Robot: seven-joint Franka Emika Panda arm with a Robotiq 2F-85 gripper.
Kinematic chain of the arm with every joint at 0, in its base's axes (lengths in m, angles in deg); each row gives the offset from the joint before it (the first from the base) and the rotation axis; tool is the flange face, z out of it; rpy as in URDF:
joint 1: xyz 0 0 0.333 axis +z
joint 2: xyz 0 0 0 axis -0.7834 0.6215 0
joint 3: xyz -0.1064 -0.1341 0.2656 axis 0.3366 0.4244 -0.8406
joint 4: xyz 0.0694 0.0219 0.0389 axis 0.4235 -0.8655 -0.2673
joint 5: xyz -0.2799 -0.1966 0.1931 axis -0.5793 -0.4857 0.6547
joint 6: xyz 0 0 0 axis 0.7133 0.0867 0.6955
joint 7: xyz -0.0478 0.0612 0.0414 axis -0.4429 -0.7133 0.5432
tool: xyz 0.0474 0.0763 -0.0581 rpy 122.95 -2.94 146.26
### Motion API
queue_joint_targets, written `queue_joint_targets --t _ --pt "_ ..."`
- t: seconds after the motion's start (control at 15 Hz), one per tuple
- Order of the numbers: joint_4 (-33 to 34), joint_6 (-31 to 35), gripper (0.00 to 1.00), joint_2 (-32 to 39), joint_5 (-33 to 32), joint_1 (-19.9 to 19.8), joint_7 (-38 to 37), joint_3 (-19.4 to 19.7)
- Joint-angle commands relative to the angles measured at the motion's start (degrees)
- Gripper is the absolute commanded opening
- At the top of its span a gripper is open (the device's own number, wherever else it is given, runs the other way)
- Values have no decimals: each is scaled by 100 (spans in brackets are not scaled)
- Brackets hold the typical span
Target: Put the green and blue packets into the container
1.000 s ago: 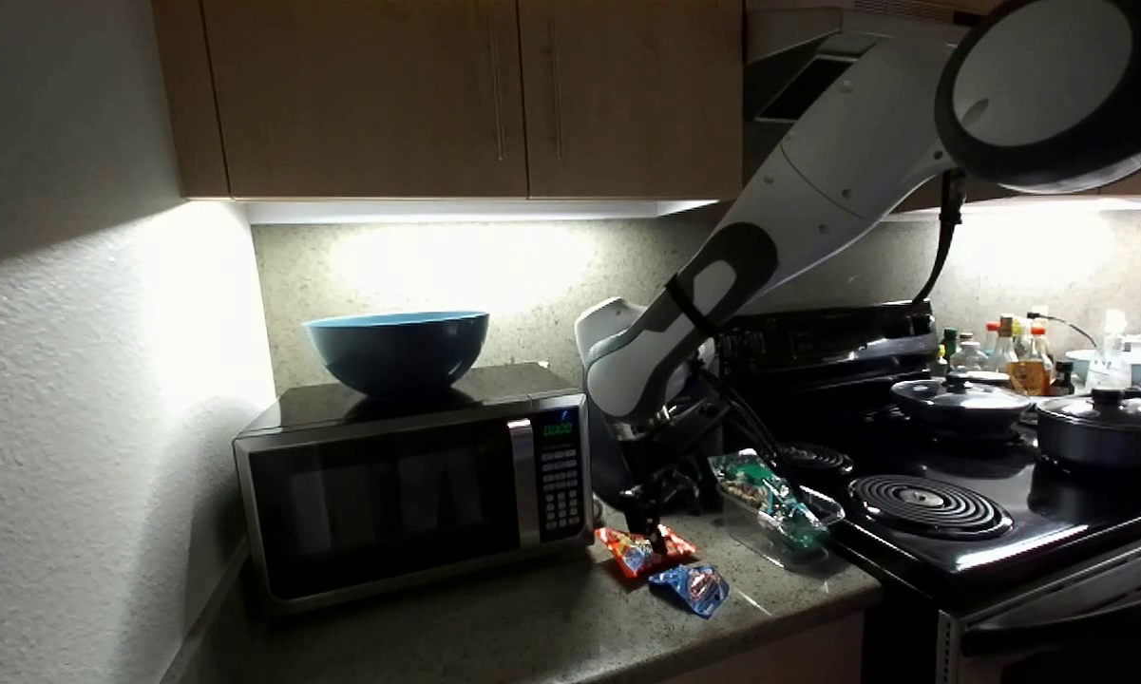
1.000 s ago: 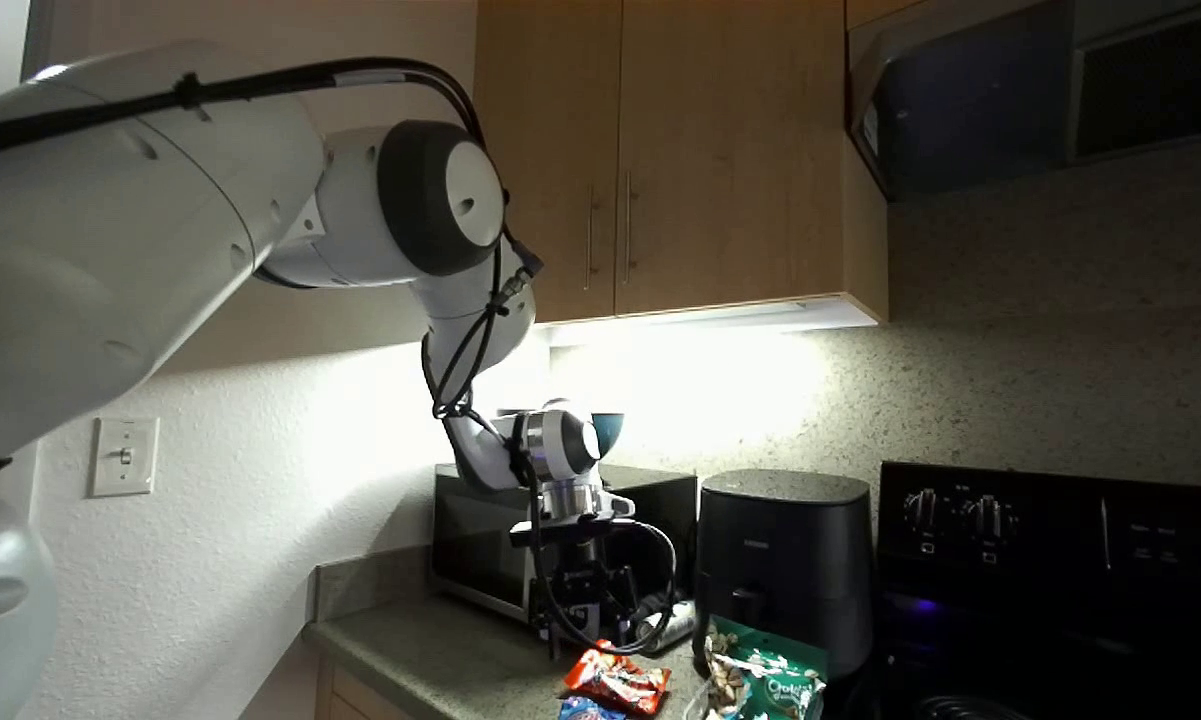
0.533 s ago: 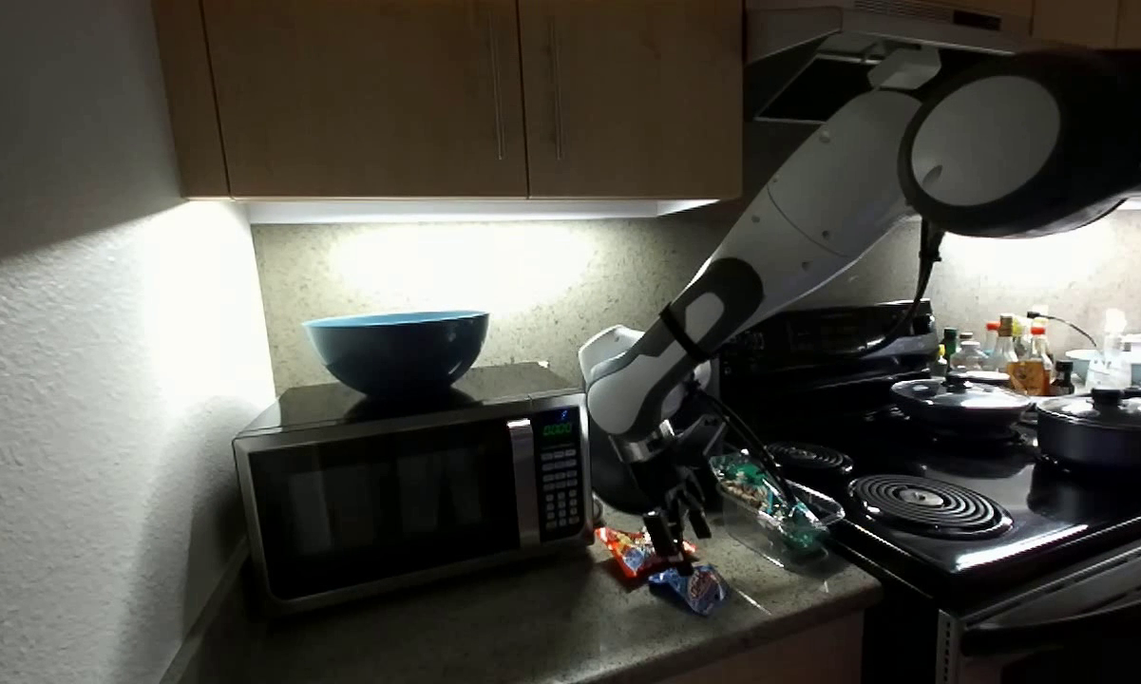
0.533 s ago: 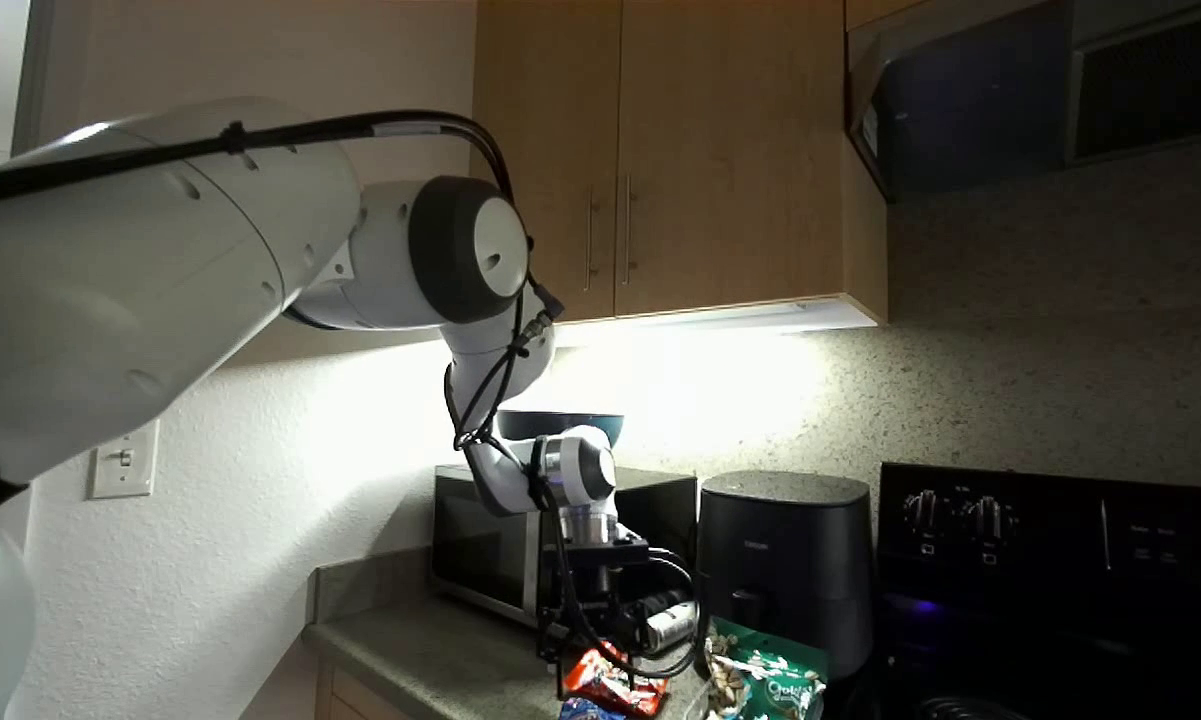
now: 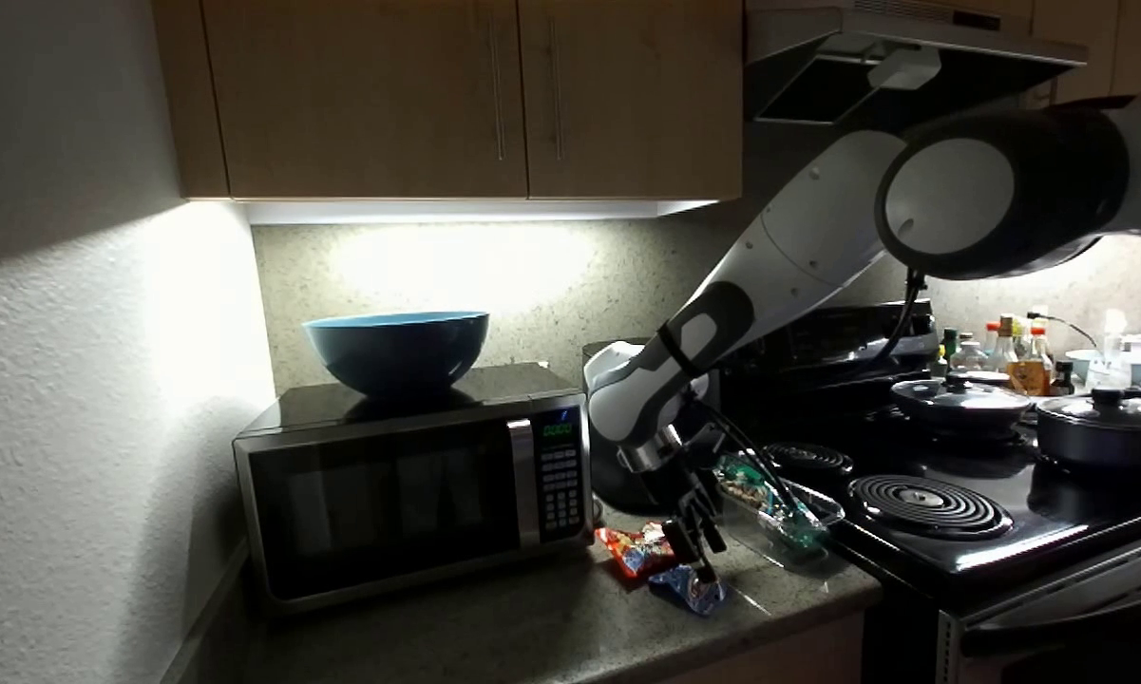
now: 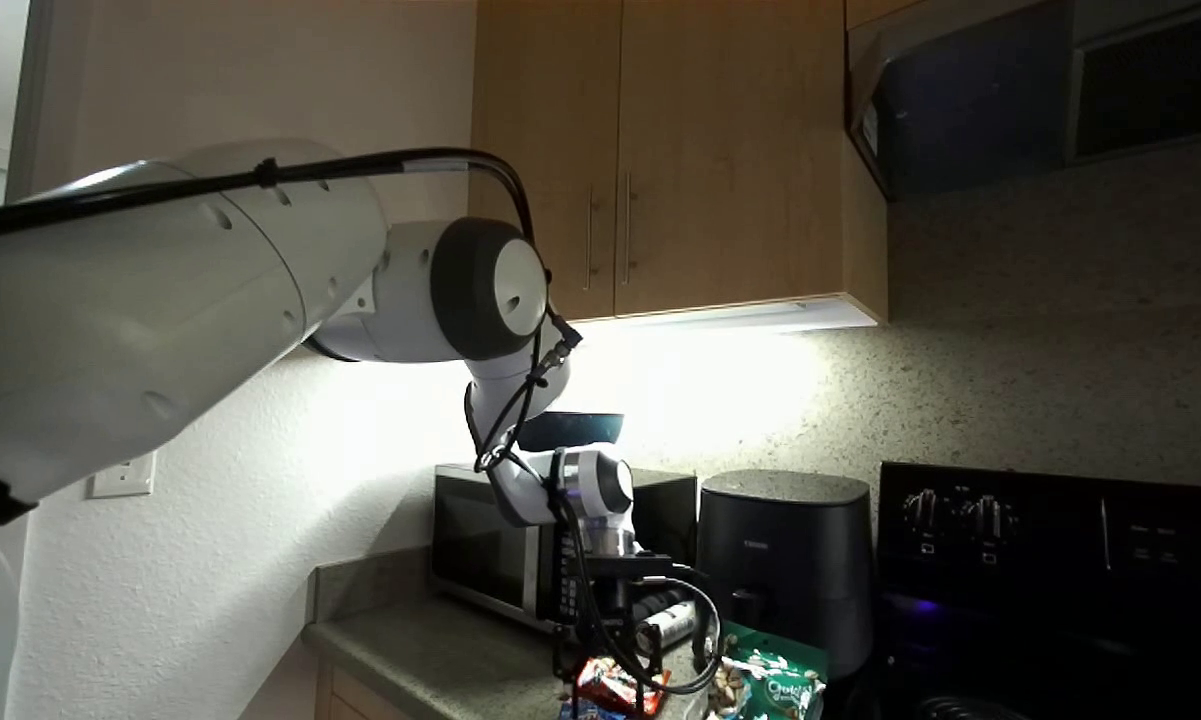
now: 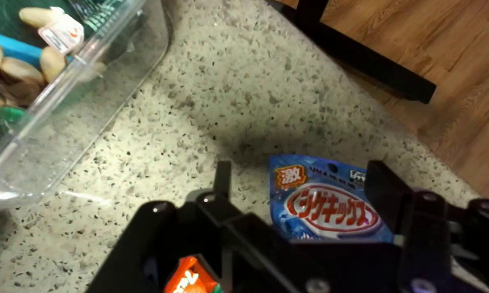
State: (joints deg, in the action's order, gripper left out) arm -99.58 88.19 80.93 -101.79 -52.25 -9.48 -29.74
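The blue packet (image 5: 689,597) lies on the counter near its front edge. In the wrist view the blue packet (image 7: 330,207) shows between my fingers, its printed face up, with the gripper body hiding its lower part. My gripper (image 5: 711,560) is open and points down at it, with nothing held. In the wrist view the gripper (image 7: 299,166) has its fingers wide apart; one overlaps the packet's edge, and I cannot tell if it touches. The green packet (image 6: 785,690) sits in the clear container (image 7: 85,97), rising above its rim; the container (image 5: 831,511) also shows in an exterior view.
An orange-red packet (image 5: 632,553) lies beside the blue one, on the microwave side. The microwave (image 5: 389,494) carries a big blue bowl (image 5: 399,351). A black air fryer (image 6: 785,560) stands behind. The stove (image 5: 988,532) adjoins the counter near the container. The counter edge (image 7: 374,106) is close by.
My gripper has moved from above the orange-red packet to above the blue packet, forward and tilted a little. The arm has lowered. The packets and container have not moved.
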Motion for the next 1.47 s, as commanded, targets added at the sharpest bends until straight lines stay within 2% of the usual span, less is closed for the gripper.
queue_joint_targets --t 0.0,0.2,0.33,0.67,1.0,1.27,1.4 --pt "22 -19 100 11 -21 -20 -11 -31" --pt "-55 122 100 6 -30 25 -166 -18" --pt "54 66 73 140 1 15 -81 -53" --pt "250 -64 39 423 28 10 6 -115" --pt "383 -129 10 444 10 27 -97 -79" --pt "-71 144 5 -27 -4 21 -545 48" --pt "-423 453 7 -347 -43 24 -932 165"
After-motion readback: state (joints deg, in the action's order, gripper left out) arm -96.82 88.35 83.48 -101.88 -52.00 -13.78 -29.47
